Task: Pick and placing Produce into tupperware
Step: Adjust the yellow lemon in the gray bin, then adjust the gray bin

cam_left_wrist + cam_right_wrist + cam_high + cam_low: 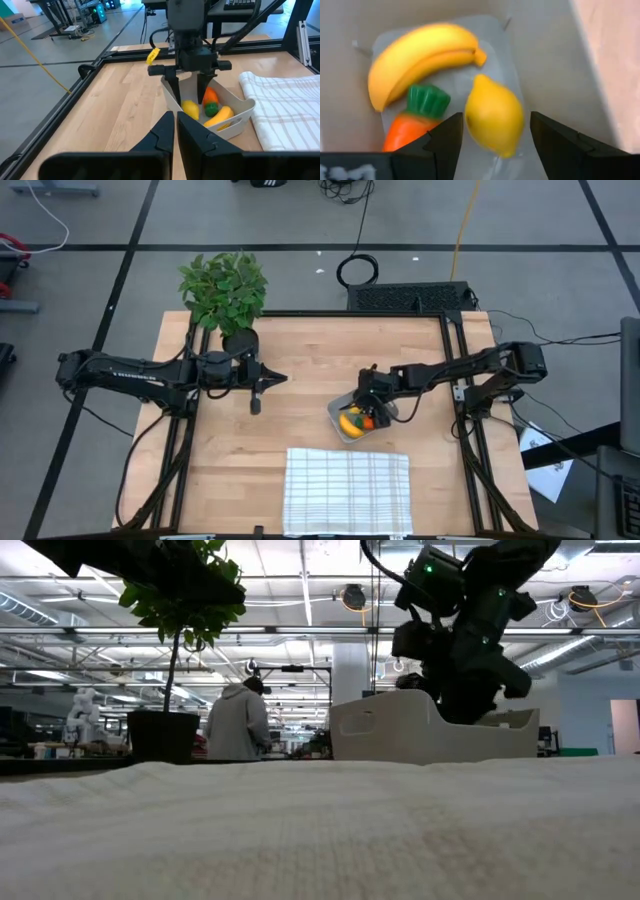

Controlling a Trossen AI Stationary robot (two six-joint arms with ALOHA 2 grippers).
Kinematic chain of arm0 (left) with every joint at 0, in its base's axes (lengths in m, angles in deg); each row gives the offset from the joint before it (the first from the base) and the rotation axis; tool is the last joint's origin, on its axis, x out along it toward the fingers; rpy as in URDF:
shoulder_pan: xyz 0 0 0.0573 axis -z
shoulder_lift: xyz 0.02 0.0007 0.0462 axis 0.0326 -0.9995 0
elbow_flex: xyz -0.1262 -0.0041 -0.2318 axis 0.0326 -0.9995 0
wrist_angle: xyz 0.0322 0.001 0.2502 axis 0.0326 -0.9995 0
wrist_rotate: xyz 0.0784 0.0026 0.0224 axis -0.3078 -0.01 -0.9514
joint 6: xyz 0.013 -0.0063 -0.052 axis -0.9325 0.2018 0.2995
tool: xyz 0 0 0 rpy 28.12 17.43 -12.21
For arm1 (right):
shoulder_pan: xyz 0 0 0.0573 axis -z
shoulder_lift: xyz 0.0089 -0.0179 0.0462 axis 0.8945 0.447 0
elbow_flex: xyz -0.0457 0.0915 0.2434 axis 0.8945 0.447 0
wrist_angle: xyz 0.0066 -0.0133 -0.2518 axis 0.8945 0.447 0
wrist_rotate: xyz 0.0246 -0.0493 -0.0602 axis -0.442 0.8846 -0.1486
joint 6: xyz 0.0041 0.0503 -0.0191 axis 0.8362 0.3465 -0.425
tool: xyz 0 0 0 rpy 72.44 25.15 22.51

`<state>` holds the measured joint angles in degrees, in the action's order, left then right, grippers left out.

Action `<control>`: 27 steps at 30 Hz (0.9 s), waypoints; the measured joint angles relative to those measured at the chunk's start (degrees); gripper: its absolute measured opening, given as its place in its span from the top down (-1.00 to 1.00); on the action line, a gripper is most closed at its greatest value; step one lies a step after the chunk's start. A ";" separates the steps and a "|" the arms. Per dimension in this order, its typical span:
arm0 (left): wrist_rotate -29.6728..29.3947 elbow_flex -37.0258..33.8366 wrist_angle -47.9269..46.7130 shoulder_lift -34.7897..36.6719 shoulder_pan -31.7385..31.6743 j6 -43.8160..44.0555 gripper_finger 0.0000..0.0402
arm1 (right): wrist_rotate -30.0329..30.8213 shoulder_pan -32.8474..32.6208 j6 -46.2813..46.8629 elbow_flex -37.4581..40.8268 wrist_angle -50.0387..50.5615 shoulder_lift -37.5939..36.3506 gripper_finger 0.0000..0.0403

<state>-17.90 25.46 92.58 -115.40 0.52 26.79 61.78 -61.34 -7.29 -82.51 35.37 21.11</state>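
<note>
The tupperware [338,420], a shallow opaque container, stands right of the table's middle. In it lie the yellow banana [415,55], the orange carrot [405,130] with its green top, and the yellow lemon [495,115], all on the container's floor. My right gripper [496,125] reaches open into the container, slanting down. Its fingers stand on either side of the lemon, which looks free of them. My left gripper [256,406] hovers shut over bare wood left of the middle, pointing toward the tupperware [245,107].
A white checked cloth [347,490] lies at the near edge, just in front of the container. A potted leafy plant [224,288] stands at the far left corner. Bare wood shows between the two arms. A person [238,720] stands in the room beyond.
</note>
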 joint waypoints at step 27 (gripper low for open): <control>0.11 0.00 -0.80 -0.02 0.01 -0.06 0.87 | 8.13 10.31 -10.54 -6.44 7.01 -6.58 0.99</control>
<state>-17.79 25.46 91.78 -115.42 0.52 26.73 69.91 -51.03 -17.83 -88.95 42.38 14.52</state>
